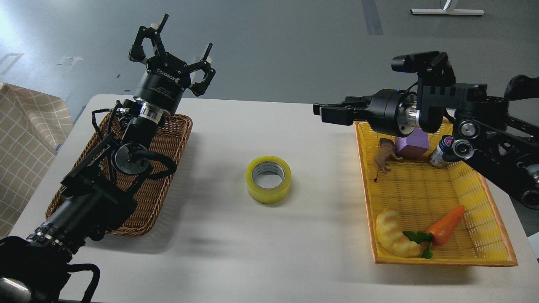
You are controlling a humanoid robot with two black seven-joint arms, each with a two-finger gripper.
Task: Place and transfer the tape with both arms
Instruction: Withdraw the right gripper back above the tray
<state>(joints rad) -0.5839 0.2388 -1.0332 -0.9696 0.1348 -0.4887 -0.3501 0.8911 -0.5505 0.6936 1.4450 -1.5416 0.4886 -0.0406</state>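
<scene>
Fingers of the left hand (174,46) spread wide and hold nothing, raised above the far end of the brown wicker basket (168,143) at the left of the white worktop (236,252). The right hand (326,112) points leftward over the far corner of the yellow plastic tray (497,227); its fingers look drawn close together and carry nothing, though seen side-on the gap is hard to judge. The tape (269,179) lies flat on the bare worktop between basket and tray, its open core facing up, so its axis stands vertical. From the left hand it lies to the right and nearer the robot; from the right hand, to the left, lower and nearer the robot. The right hand appears somewhat closer to it, so I judge either arm must descend and reach inward. In the tray rest a croissant toy (393,233), a toy carrot (446,225), a purple block (413,144), a small brown animal figure (385,155) and a small can (442,152).
</scene>
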